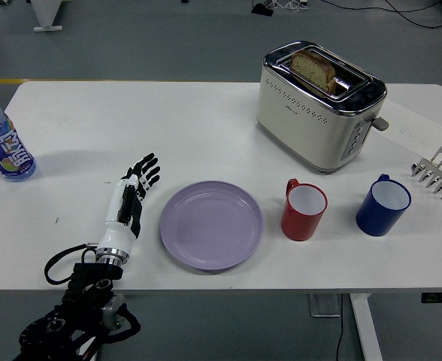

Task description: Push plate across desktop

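Note:
A lilac plate (210,224) lies flat on the white table (206,120), near the front edge and left of centre. My left hand (134,189) rests over the table to the plate's left, fingers straight and spread, holding nothing. A gap of bare table separates its fingers from the plate's rim. The right arm is out of view.
A red mug (304,210) stands just right of the plate, a blue mug (382,204) further right. A cream toaster (319,104) with bread stands behind them. A metal rack (437,171) is at the right edge, a water bottle (3,142) at the far left.

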Available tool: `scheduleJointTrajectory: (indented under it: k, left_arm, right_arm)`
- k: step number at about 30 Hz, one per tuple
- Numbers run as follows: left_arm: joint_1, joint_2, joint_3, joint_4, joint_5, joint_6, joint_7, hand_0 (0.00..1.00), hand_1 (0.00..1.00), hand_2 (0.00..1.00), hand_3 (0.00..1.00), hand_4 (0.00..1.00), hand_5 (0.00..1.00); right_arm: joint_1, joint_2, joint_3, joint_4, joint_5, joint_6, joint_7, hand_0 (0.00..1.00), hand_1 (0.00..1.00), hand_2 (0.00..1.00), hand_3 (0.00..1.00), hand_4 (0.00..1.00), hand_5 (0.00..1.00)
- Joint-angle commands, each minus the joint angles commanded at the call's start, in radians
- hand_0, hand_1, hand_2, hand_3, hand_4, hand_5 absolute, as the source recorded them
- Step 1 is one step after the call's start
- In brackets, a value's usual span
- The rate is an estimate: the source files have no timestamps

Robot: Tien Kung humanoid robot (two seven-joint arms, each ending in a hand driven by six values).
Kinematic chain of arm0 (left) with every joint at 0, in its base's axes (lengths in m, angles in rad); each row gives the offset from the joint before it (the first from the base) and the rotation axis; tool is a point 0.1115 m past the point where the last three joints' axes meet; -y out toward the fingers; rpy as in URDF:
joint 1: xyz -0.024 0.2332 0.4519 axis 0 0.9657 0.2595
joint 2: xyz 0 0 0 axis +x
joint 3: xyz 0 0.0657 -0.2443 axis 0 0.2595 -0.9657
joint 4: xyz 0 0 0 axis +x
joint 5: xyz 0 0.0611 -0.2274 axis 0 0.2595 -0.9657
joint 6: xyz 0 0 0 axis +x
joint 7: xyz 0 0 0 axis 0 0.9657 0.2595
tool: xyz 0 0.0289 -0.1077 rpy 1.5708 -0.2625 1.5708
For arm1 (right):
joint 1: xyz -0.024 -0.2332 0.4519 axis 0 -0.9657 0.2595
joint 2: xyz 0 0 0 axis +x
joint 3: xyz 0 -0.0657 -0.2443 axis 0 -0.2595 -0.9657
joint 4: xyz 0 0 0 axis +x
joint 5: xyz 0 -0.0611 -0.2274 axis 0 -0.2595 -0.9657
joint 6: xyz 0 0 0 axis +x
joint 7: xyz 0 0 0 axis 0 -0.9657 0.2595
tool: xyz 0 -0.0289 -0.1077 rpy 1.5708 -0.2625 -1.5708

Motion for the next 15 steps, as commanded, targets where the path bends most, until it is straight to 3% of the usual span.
scheduleJointTrajectory:
  k: [5, 6, 9, 11, 12, 15]
  left_arm:
    - [0.007, 0.000, -0.074, -0.026, 0.013, -0.017, 0.049, 0.832, 0.839, 0.885, 0.817, 0.482, 0.998]
    - [0.013, 0.000, -0.093, -0.039, 0.023, -0.028, 0.074, 0.806, 0.807, 0.841, 0.781, 0.488, 0.998]
    - [0.034, 0.005, -0.134, -0.079, 0.057, -0.065, 0.151, 0.806, 0.807, 0.841, 0.781, 0.488, 0.998]
    - [0.075, 0.040, -0.186, -0.141, 0.117, -0.125, 0.223, 0.806, 0.807, 0.841, 0.781, 0.488, 0.998]
    - [0.090, 0.051, -0.202, -0.164, 0.136, -0.146, 0.245, 0.786, 0.758, 0.766, 0.715, 0.494, 0.998]
    - [0.134, 0.078, -0.248, -0.237, 0.186, -0.200, 0.312, 0.786, 0.758, 0.766, 0.715, 0.494, 0.998]
  right_arm:
    - [-0.001, -0.001, -0.001, 0.000, 0.005, -0.001, 0.003, 0.551, 0.451, 0.577, 0.581, 0.301, 0.471]
    - [-0.002, -0.001, -0.001, 0.000, 0.006, -0.001, 0.003, 0.551, 0.451, 0.576, 0.581, 0.301, 0.471]
    - [-0.004, -0.001, -0.001, 0.000, 0.006, -0.002, 0.004, 0.551, 0.451, 0.576, 0.581, 0.301, 0.471]
    - [-0.006, 0.000, -0.003, -0.001, 0.014, -0.002, 0.007, 0.551, 0.451, 0.576, 0.581, 0.301, 0.471]
    - [-0.007, 0.000, -0.003, -0.001, 0.015, -0.002, 0.007, 0.551, 0.451, 0.576, 0.581, 0.302, 0.471]
    - [-0.009, 0.000, -0.006, -0.002, 0.021, -0.002, 0.010, 0.551, 0.451, 0.576, 0.581, 0.302, 0.471]
